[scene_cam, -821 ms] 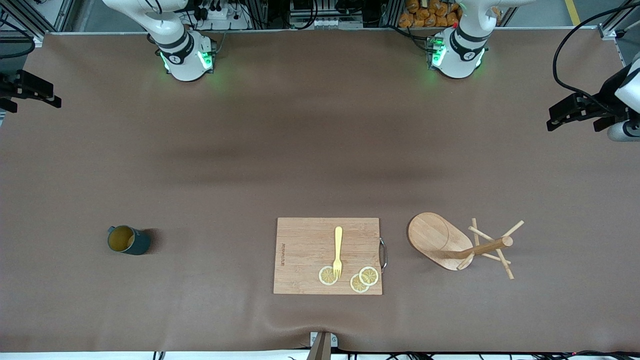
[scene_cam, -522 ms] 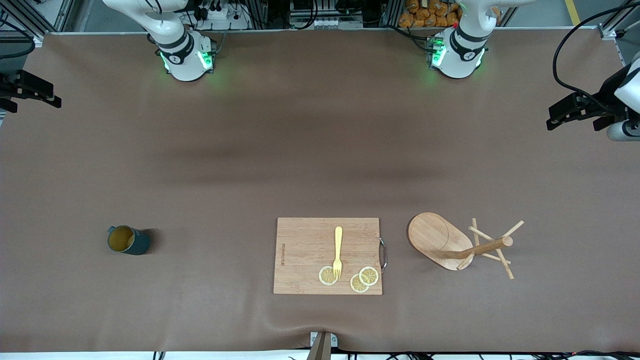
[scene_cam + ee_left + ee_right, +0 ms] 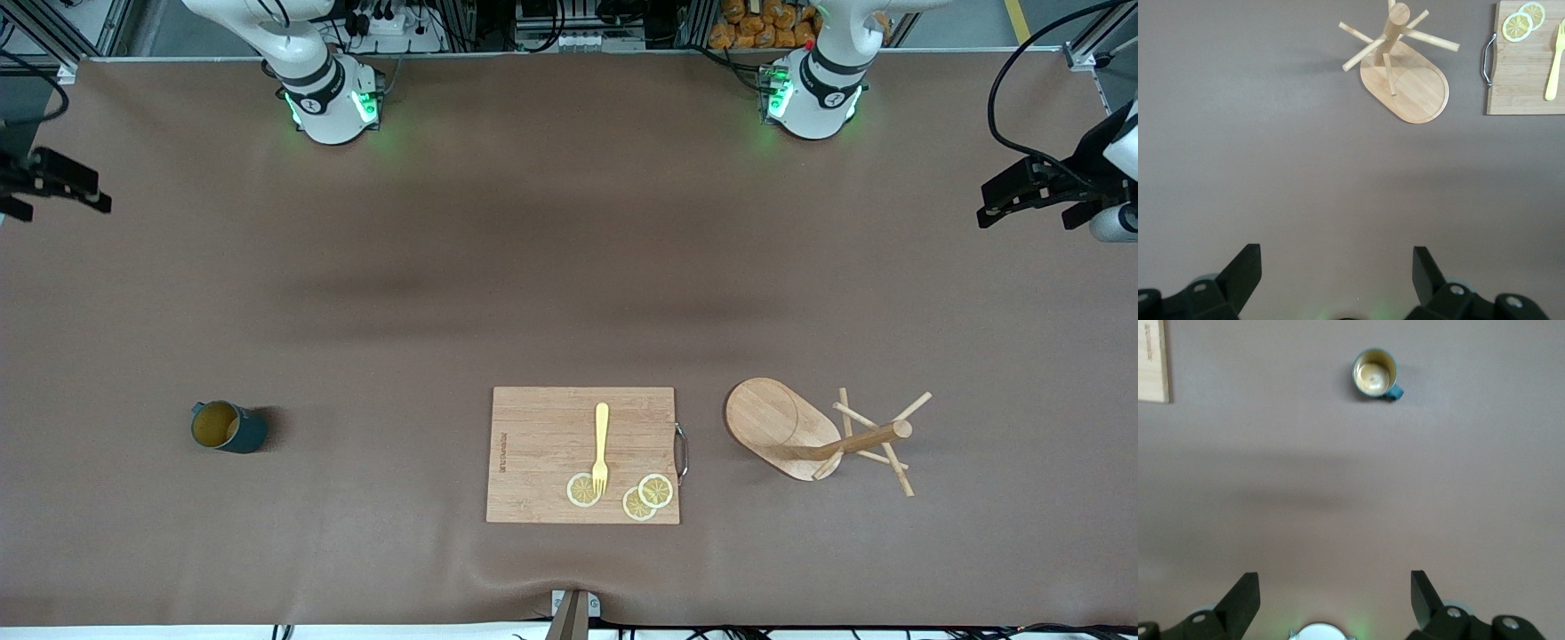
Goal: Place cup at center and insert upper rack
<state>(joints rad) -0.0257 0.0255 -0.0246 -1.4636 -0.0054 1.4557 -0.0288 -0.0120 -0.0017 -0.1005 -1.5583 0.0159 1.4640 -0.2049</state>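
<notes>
The dark teal cup (image 3: 228, 428) stands upright toward the right arm's end of the table; it also shows in the right wrist view (image 3: 1375, 375). The wooden mug tree (image 3: 782, 425) stands on its oval base beside the cutting board, toward the left arm's end; it also shows in the left wrist view (image 3: 1405, 83). My left gripper (image 3: 1031, 203) is open and empty, high over the table's edge at the left arm's end (image 3: 1335, 257). My right gripper (image 3: 58, 191) is open and empty, high over the edge at the right arm's end (image 3: 1335, 580).
A rectangular wooden cutting board (image 3: 533, 444) lies between the cup and the mug tree, near the front edge. On it are a yellow fork (image 3: 601, 444) and lemon slices (image 3: 656, 490). The board also shows in the left wrist view (image 3: 1525, 80).
Both grippers have shifted slightly at the table's ends. The cup, mug tree and board have not moved.
</notes>
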